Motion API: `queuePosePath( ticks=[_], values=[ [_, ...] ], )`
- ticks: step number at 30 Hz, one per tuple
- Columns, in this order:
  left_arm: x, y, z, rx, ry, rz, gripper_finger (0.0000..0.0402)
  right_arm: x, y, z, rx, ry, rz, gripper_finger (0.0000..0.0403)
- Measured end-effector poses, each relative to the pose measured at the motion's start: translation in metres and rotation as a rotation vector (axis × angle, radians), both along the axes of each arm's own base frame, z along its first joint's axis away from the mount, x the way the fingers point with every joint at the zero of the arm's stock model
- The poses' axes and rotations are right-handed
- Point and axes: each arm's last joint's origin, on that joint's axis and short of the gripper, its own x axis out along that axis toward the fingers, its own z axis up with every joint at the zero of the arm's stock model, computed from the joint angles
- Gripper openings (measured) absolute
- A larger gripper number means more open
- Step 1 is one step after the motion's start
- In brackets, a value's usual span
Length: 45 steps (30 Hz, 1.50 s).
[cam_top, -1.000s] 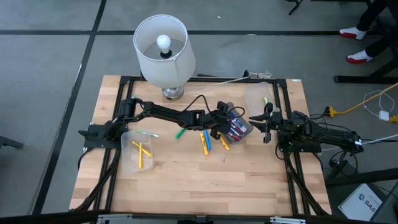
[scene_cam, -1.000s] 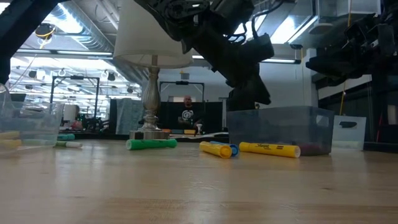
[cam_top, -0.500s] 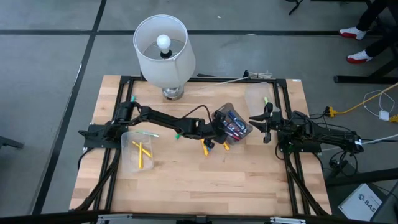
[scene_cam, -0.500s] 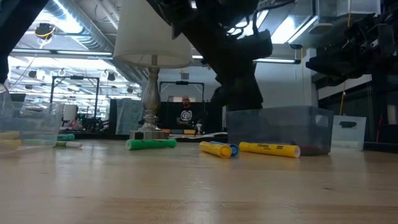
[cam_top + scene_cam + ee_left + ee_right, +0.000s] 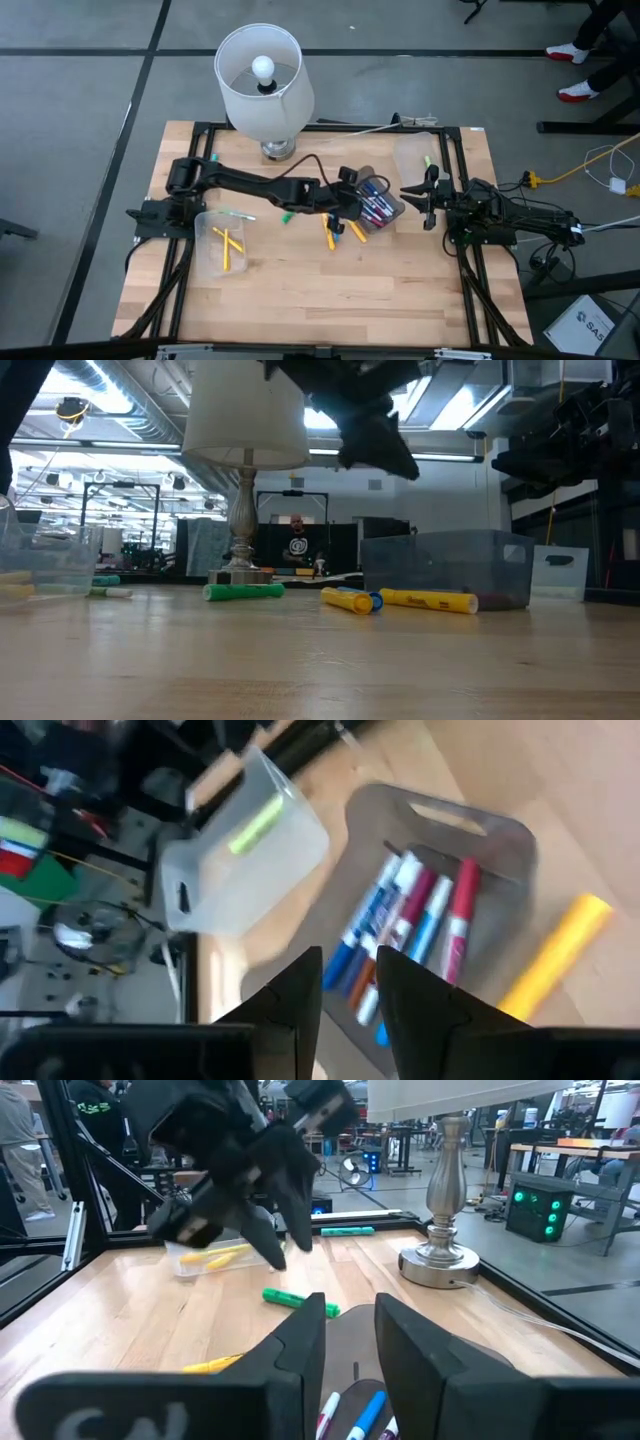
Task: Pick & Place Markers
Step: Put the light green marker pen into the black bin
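Observation:
A smoky clear bin (image 5: 392, 214) right of the table's centre holds several blue and red markers (image 5: 415, 925). Loose on the wood to its left lie a green marker (image 5: 287, 215), a yellow one with a blue one beside it (image 5: 350, 600), and another yellow one (image 5: 357, 230). My left gripper (image 5: 352, 196) hangs in the air over the bin's left edge, open by a narrow gap and empty (image 5: 350, 960). My right gripper (image 5: 405, 190) waits just right of that bin, also narrowly open (image 5: 348, 1305). A clear bin (image 5: 205, 262) at the left holds yellow markers.
A white-shaded lamp (image 5: 262, 75) stands at the far edge, its base (image 5: 278, 150) behind the loose markers. A third clear bin (image 5: 415, 155) at far right holds a green marker. Another green marker (image 5: 235, 213) lies by the left bin. A person (image 5: 297, 545) is in the room behind.
My left gripper has risen from down at the smoky bin to well above it and has drawn back a little toward the table's left. The markers on the table and the right arm have stayed put.

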Motion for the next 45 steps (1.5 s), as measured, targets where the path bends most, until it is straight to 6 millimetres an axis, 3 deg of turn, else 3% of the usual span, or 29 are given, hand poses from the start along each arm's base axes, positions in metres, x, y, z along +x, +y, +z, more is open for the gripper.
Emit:
queuePosePath(
  ticks=[7, 20, 25, 30, 45],
  values=[
    [-0.035, -0.001, 0.013, -0.113, 0.102, -0.002, 0.0091, 0.0, 0.0, 0.0, 0.0, 0.0, 0.0, 0.0091],
    [-0.14, 0.0, 0.002, -0.309, 0.06, 0.176, 0.0093, 0.0, 0.0, 0.0, 0.0, 0.0, 0.0, 0.0091],
    [-0.171, 0.0, -0.01, -0.415, 0.139, 0.311, 0.0088, 0.0, 0.0, 0.0, 0.0, 0.0, 0.0, 0.009],
    [-0.187, 0.0, -0.028, -0.492, 0.284, 0.402, 0.0091, 0.0, 0.0, 0.0, 0.0, 0.0, 0.0, 0.0091],
    [-0.2, -0.001, -0.064, -0.493, 0.622, 0.547, 0.0086, 0.0, 0.0, 0.0, 0.0, 0.0, 0.0, 0.009]
  ],
)
